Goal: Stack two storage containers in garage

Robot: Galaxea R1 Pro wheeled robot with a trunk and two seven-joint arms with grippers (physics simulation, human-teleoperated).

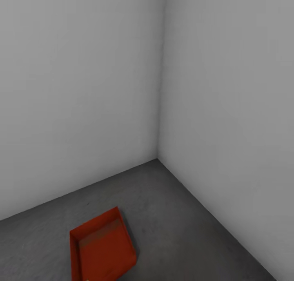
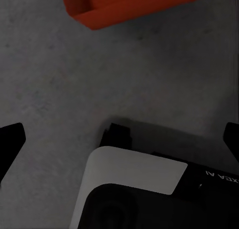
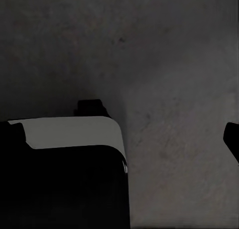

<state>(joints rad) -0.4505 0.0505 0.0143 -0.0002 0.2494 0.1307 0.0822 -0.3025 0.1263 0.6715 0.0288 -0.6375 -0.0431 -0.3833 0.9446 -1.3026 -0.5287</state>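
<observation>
Container [image 1: 102, 248], orange-red, lies flat on grey concrete floor [image 1: 183, 215], near wall corner [image 1: 158, 158]. We see left hand [image 2: 119, 139] spread above floor beside container; right hand state: cannot tell.

The right wrist view faces down on the floor [image 3: 164, 55], dark grey mottled concrete. One black fingertip [image 3: 232, 137] of the right gripper appears at the frame edge. The robot base [image 3: 64, 164], black with a white panel, lies below the gripper.

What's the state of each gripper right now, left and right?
Left gripper: open, fingertips wide apart, nothing between them; storage container lies beyond on the floor.
Right gripper: cannot tell; one fingertip shows over bare floor.
</observation>
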